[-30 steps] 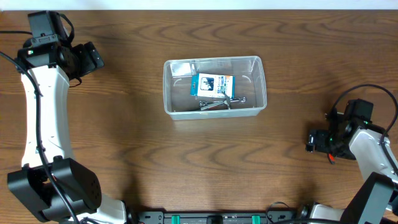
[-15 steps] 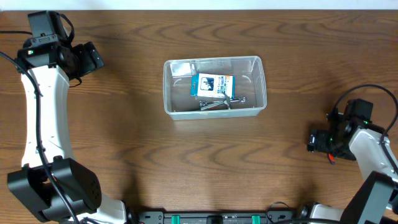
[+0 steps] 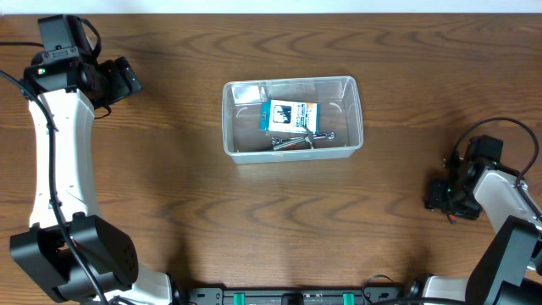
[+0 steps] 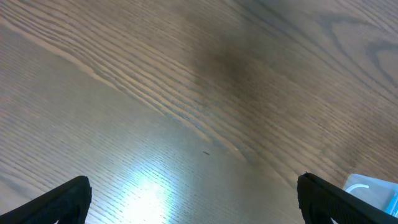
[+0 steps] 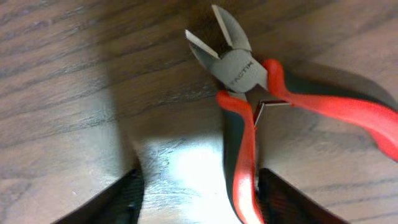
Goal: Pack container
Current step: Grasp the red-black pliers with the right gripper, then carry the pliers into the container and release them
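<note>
Overhead view: the container (image 3: 227, 119) stands at the middle of the wooden table (image 3: 254, 229), well apart from both arms. The left gripper (image 4: 198, 202) hangs over bare wood toward the far left corner, with the container off to its right. Its jaws stand wide apart with nothing between them. The right gripper (image 5: 199, 196) is low over the table near the right edge, with the container well away to its left. Its jaws are apart, not clamped. One handle of the cutting pliers (image 5: 239, 67) lies in the gap, just beside one finger (image 5: 277, 199) and clear of the other.

The container is a clear plastic tub, rectangular, with rounded corners and a raised rim. It holds a small blue-and-white box (image 3: 290, 116) lying flat and several metal screws (image 3: 298, 141) along the near wall.

The pliers lie flat on the table. They have short grey steel blades, slightly parted, a stamped pivot head and red-and-black sleeved handles spread in a V. The second handle runs outward past the finger, outside the gap. The table surface is dark brown wood with a pronounced wavy grain.
</note>
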You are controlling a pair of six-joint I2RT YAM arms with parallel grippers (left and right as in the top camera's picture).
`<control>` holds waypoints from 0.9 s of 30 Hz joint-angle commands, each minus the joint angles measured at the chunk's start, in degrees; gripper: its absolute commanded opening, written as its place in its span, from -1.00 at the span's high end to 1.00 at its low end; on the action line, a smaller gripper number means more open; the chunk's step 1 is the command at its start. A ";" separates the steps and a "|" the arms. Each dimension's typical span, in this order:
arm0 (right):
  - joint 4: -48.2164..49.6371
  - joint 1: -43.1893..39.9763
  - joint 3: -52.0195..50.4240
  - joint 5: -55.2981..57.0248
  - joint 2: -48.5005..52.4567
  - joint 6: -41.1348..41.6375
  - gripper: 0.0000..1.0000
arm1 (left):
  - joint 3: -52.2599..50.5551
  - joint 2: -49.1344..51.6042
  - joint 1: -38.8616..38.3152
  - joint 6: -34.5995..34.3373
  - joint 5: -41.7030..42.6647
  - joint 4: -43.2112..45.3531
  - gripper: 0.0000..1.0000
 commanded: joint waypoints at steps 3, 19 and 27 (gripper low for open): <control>0.61 -0.50 -0.39 2.10 1.38 0.52 0.26 | 0.28 0.31 0.17 -0.57 -0.48 -0.15 -0.96; 1.62 -0.48 3.80 2.10 1.33 1.60 0.98 | 0.28 0.31 0.17 -0.59 -0.48 -0.15 -0.96; 0.76 1.29 19.23 -3.78 1.33 2.89 0.98 | 0.28 0.31 0.17 -0.57 -0.48 -0.15 -0.96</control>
